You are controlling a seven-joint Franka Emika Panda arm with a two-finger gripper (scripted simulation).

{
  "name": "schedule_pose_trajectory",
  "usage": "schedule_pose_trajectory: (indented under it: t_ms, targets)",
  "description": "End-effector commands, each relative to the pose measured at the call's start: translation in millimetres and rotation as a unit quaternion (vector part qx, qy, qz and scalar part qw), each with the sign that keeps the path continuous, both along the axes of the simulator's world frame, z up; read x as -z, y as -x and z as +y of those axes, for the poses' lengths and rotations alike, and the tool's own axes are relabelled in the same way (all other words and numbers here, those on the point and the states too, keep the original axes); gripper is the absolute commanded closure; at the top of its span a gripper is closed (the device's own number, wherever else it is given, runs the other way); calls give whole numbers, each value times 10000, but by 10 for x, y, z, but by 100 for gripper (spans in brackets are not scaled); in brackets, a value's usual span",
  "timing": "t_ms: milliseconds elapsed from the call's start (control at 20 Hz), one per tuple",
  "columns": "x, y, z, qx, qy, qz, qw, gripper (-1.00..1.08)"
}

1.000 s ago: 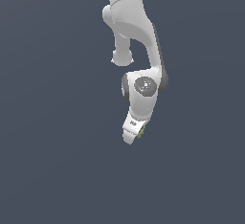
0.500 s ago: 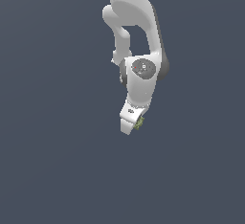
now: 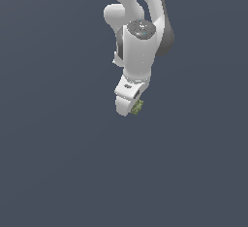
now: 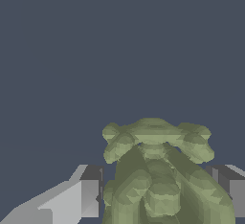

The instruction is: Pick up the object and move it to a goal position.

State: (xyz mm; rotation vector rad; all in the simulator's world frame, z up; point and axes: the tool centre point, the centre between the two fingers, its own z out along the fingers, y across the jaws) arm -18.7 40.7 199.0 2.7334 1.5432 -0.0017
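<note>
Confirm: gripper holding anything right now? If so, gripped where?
Yes. The gripper is shut on the olive-green lump, one finger on each of its opposite sides. The lump's bumpy end sticks out beyond the fingertips.

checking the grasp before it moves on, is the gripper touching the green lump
Touching. In the wrist view the green lump sits between the gripper fingers, pressed against both with no gap showing.
</note>
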Motion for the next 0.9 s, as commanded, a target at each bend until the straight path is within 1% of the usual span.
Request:
schedule_pose_trajectory:
  t_ms: [0,850]
  targets:
    - [-246,96,-47,-4,-4,0,10000,108]
    - [-2088,745,-411,-11,-23,-1,10000,108]
